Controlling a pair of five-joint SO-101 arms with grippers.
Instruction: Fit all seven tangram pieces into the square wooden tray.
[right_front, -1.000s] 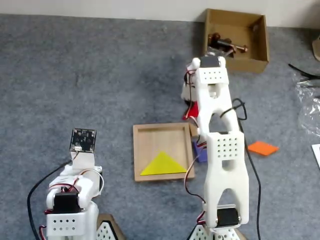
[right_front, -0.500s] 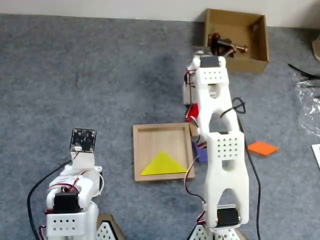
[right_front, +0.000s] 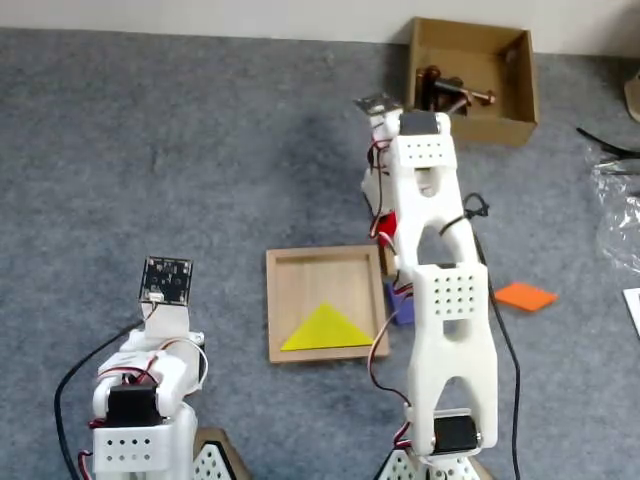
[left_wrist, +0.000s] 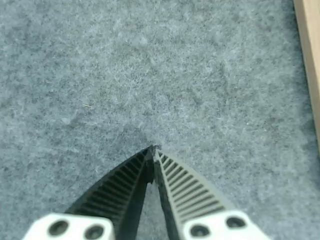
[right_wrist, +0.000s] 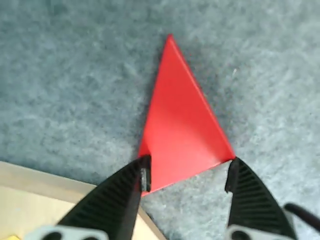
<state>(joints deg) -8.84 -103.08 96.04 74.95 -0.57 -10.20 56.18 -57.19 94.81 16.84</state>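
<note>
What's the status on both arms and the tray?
Left gripper shut, over bare carpet. Right gripper open, straddling red triangle beside the tray corner. Tray holds yellow triangle. Loose: purple piece under right arm, orange piece farther out.

Left hand closed, tips together over grey carpet; wooden tray edge nearby.

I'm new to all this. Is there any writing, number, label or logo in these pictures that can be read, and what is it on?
None can be read.
The wooden tray, yellow triangle, red triangle and orange piece are plain, with no print.
The small dark board on an arm bears tiny marks, too small to read.
The cardboard box shows no legible label.
</note>
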